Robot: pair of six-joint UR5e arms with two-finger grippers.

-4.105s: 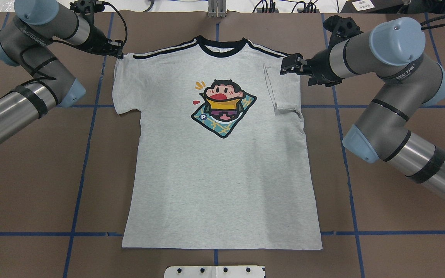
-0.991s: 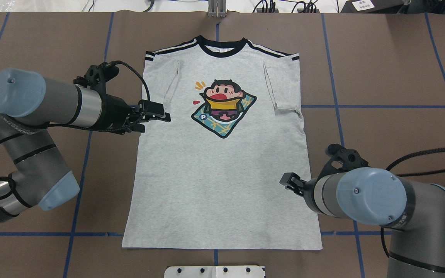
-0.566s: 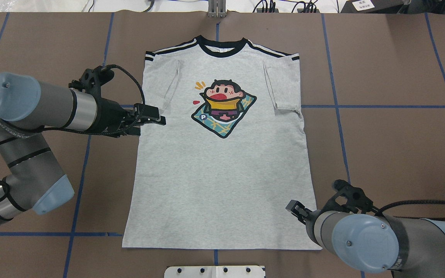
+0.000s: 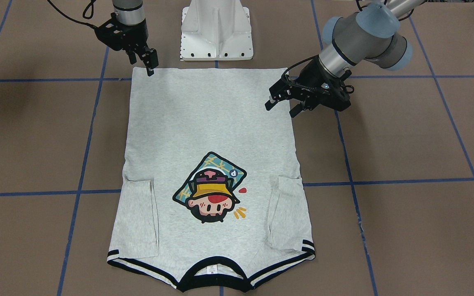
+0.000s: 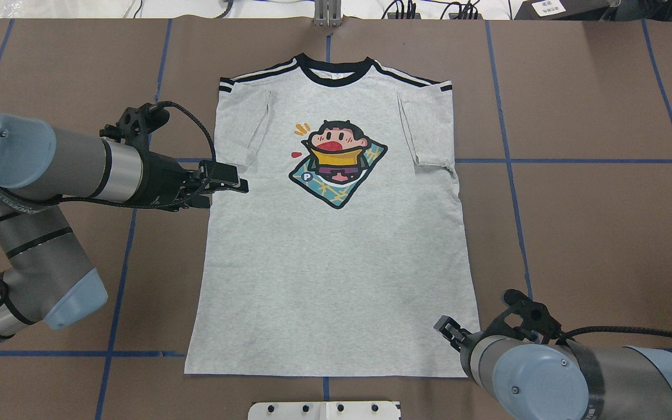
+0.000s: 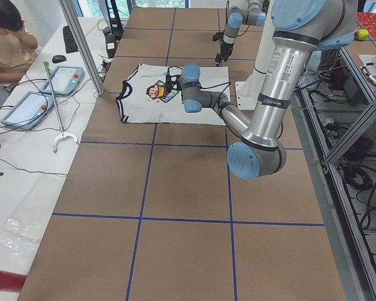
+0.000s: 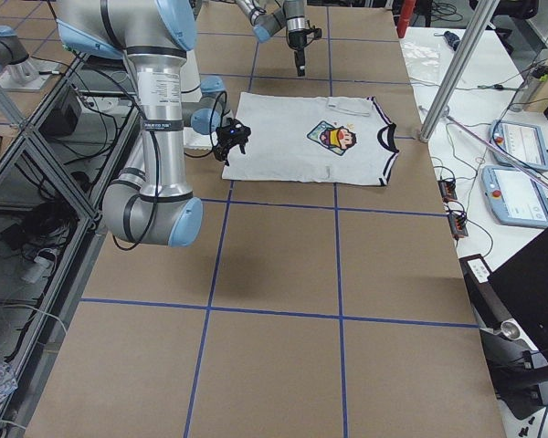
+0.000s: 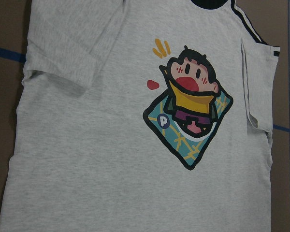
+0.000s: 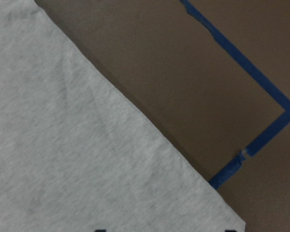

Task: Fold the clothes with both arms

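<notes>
The grey T-shirt (image 5: 336, 262) lies flat, front up, with the collar away from me and both sleeves folded inward; the cartoon print (image 5: 336, 160) is uncovered. My left gripper (image 5: 238, 188) is open and empty, hovering over the shirt's left edge just below the folded sleeve; in the front view it (image 4: 280, 111) shows its fingers spread. My right gripper (image 5: 444, 325) is open and empty at the shirt's near right hem corner, also seen in the front view (image 4: 152, 68). The right wrist view shows that corner of the shirt (image 9: 63, 145). The left wrist view shows the print (image 8: 188, 111).
The white pedestal plate (image 5: 324, 410) stands just behind the hem at the table's near edge. Blue tape lines (image 5: 575, 160) grid the brown table. A metal post (image 7: 457, 73), tablets and a seated person (image 6: 6, 37) are beyond the far edge.
Since 4.1 s ago the left sleeve has been folded inward and both arms have left the shoulders. In the last half second both grippers have moved slightly toward me.
</notes>
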